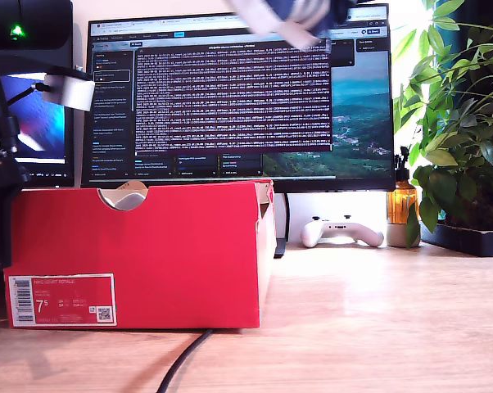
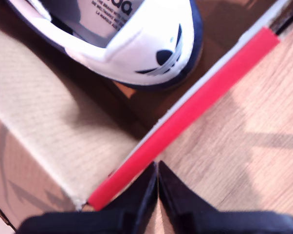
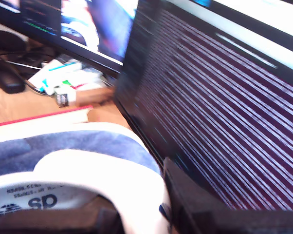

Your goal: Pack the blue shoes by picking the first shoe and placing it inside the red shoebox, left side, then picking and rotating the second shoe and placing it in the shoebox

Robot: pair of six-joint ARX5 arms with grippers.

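Red shoebox (image 1: 189, 254) sits low at the exterior view's left, one navy shoe (image 2: 137, 44) already inside, white heel tab showing. Our second gripper (image 3: 151, 214) carries the other blue suede shoe (image 1: 291, 16) high above, toward the exterior view's right, jaws clamped on its white-lined collar. Our first gripper (image 2: 157, 168) hovers, jaws together, over the box rim.

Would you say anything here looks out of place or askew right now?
Mostly no. One blue shoe already lies inside the red shoebox. The odd sight is the other blue shoe, blurred, high in front of the monitor at the exterior view's top edge, carried by my second tool.
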